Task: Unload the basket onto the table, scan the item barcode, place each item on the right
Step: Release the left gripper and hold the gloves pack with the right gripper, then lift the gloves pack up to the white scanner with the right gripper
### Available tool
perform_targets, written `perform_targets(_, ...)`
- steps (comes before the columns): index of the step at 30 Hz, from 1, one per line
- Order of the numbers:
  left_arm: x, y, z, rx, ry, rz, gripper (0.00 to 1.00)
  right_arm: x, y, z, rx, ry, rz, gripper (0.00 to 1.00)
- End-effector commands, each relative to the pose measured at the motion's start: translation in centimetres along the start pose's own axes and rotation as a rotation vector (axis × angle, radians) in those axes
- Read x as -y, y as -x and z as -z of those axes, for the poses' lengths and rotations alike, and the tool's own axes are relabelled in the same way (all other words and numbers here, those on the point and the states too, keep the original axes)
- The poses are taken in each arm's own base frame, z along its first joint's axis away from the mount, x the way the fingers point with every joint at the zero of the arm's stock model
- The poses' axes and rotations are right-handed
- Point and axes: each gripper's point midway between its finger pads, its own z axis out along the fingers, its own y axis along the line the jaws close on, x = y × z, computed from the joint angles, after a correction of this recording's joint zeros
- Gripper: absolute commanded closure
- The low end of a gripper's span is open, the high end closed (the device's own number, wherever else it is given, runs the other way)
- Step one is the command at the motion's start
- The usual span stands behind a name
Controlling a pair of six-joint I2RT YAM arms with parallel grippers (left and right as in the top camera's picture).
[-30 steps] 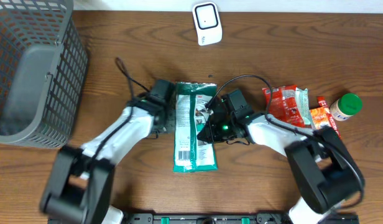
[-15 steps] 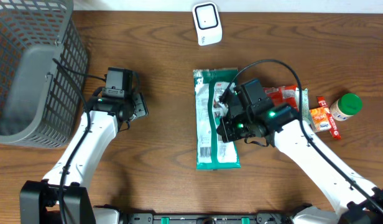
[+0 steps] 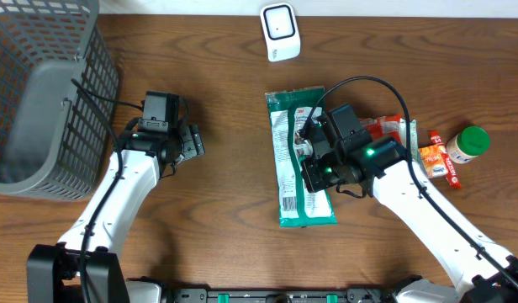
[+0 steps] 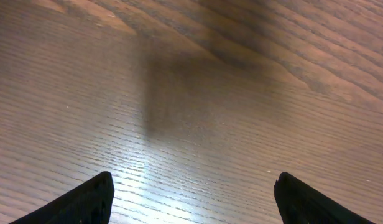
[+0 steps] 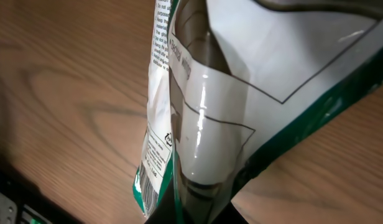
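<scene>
Locate the packet (image 3: pixel 303 168), green and white, at the middle of the table (image 3: pixel 217 244), long axis running from the scanner (image 3: pixel 279 32) side toward the robot, white printed panel facing up. Find the right gripper (image 3: pixel 312 158) over the packet's right half, roughly midway along its length, fingers pressed together and pinching the film. Confirm in the right wrist view: glossy white film with a green border clamped between the dark fingers at the bottom edge and spreading up and away from them, with wood grain beyond on both sides. Treat contact between the packet's far end and the wood as undetermined in all views. Note a barcode on the white panel near the robot-side end. Find the left gripper (image 3: pixel 192 145) well apart from the packet, to its left, between it and the basket (image 3: pixel 40 93). Confirm in the left wrist view: fingertips spread wide at the lower corners, only bare wood between them. Note the red sachets (image 3: pixel 385 135) just beside the right arm, past the packet's right edge, and the green-capped bottle (image 3: pixel 467 145) farther right. Note the scanner near the table's far edge, apart from the packet's far end and roughly in line with it.
</scene>
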Motion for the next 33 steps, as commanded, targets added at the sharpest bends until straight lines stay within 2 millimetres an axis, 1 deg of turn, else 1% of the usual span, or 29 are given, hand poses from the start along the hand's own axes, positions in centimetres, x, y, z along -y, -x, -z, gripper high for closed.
perform_targets(1, -0.2, 0.1, 0.0, 0.003, 0.009, -0.004, 0.17, 0.3, 0.9, 1.2, 0.033, -0.024, 0.056, 0.99)
perform_targets(3, -0.2, 0.1, 0.0, 0.003, 0.009, -0.004, 0.16, 0.7, 1.4, 2.2, 0.038, -0.067, 0.050, 0.99)
perform_targets(4, -0.2, 0.1, 0.0, 0.003, 0.009, -0.004, 0.16, 1.3, 2.1, 3.9, 0.045, -0.130, 0.031, 0.99)
perform_targets(5, -0.2, 0.1, 0.0, 0.003, 0.009, -0.004, 0.16, 1.7, 2.5, 5.2, 0.054, -0.173, 0.022, 0.99)
perform_targets(8, -0.2, 0.1, 0.0, 0.003, 0.009, -0.004, 0.16, 2.2, 4.0, 9.2, 0.096, -0.269, 0.017, 0.99)
perform_targets(10, -0.2, 0.1, 0.0, 0.003, 0.009, -0.004, 0.16, 2.1, 5.3, 12.2, 0.144, -0.315, 0.019, 0.99)
perform_targets(15, -0.2, 0.1, 0.0, 0.003, 0.009, -0.004, 0.16, 1.5, 8.5, 18.1, 0.256, -0.379, 0.014, 0.99)
perform_targets(17, -0.2, 0.1, 0.0, 0.003, 0.009, -0.004, 0.16, 1.7, 9.4, 20.1, 0.263, -0.426, 0.009, 0.99)
perform_targets(20, -0.2, 0.1, 0.0, 0.003, 0.009, -0.004, 0.16, 2.0, 10.7, 22.4, 0.258, -0.494, 0.006, 0.99)
perform_targets(21, -0.2, 0.1, 0.0, 0.003, 0.009, -0.004, 0.16, 2.1, 11.1, 22.9, 0.256, -0.511, 0.009, 0.99)
perform_targets(23, -0.2, 0.1, 0.0, 0.003, 0.009, -0.004, 0.16, 1.9, 12.7, 23.8, 0.271, -0.530, 0.019, 0.99)
perform_targets(26, -0.2, 0.1, 0.0, 0.003, 0.009, -0.004, 0.16, 1.6, 15.3, 23.6, 0.307, -0.533, 0.064, 0.99)
perform_targets(29, -0.2, 0.1, 0.0, 0.003, 0.009, -0.004, 0.16, 2.3, 17.4, 22.3, 0.303, -0.605, 0.133, 0.99)
perform_targets(32, -0.2, 0.1, 0.0, 0.003, 0.009, -0.004, 0.16, 3.2, 19.1, 20.6, 0.281, -0.688, 0.185, 0.99)
perform_targets(33, -0.2, 0.1, 0.0, 0.003, 0.009, -0.004, 0.16, 3.6, 20.1, 19.9, 0.285, -0.726, 0.196, 0.99)
